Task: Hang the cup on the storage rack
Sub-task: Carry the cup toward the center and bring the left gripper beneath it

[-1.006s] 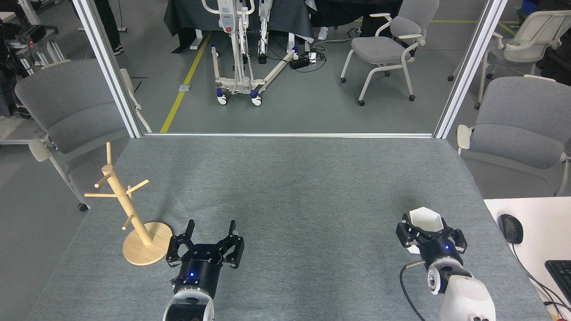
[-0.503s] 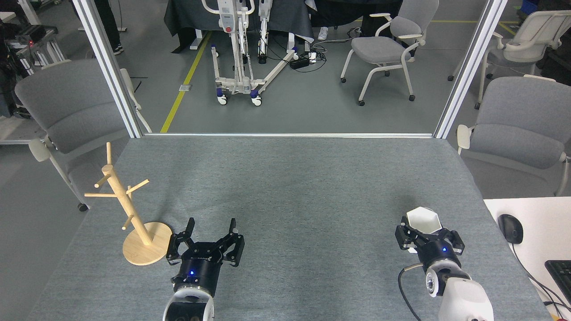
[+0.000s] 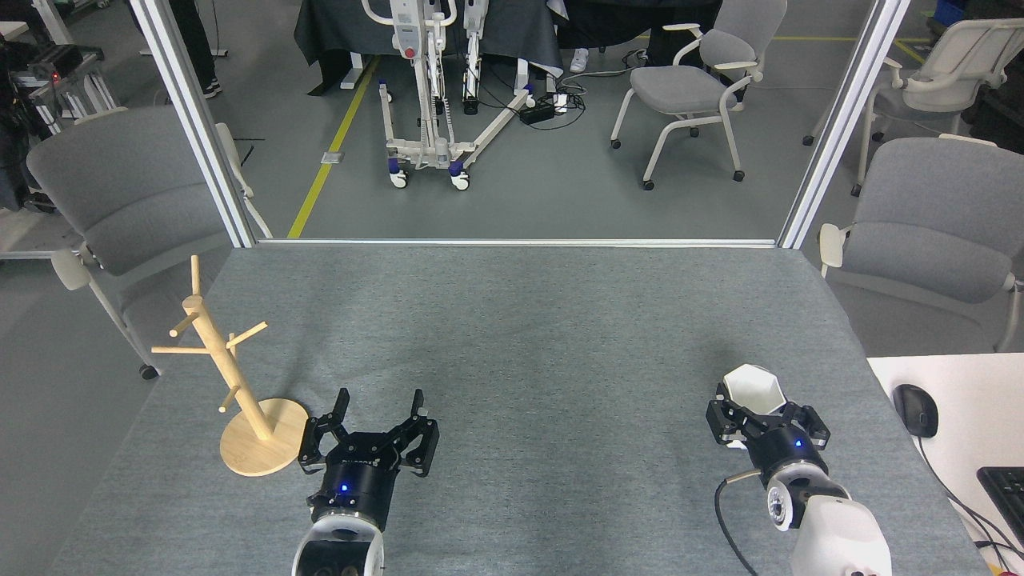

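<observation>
Right now my right gripper (image 3: 756, 408) clasps the small matte white faceted cup (image 3: 753, 387) near the table's right edge, left gripper (image 3: 378, 408) spread beside the light wooden mug-tree rack (image 3: 232, 376) at left.

my right end effector (image 3: 766, 414) has carried the cup (image 3: 752, 389) a little up and to the left since a second ago.

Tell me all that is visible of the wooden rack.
The storage rack is a light wooden mug tree: a slim post, tilted in this view, with several short angled pegs on a round flat base. It stands at the table's near left side. No cup hangs on it. The left end effector is beside its base, not touching.
</observation>
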`<move>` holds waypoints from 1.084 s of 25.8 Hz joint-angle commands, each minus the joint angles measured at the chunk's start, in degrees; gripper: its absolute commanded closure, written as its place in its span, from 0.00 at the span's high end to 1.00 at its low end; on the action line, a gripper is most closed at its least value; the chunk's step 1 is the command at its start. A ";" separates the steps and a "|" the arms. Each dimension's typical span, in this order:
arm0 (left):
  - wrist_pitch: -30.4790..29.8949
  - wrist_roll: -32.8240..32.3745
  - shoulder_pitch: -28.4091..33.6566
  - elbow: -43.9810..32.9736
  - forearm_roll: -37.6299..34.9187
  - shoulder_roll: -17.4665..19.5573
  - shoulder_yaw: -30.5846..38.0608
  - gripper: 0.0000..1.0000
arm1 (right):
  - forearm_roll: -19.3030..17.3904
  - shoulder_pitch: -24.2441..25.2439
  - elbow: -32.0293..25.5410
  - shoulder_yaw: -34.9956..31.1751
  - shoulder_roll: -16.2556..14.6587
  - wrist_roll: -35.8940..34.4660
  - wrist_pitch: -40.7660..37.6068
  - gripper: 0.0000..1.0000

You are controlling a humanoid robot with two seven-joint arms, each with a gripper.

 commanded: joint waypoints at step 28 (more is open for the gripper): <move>-12.43 -7.66 -5.39 -0.01 -13.01 -1.15 -29.35 0.99 | 2.80 8.92 -54.01 22.38 3.78 31.68 37.66 0.24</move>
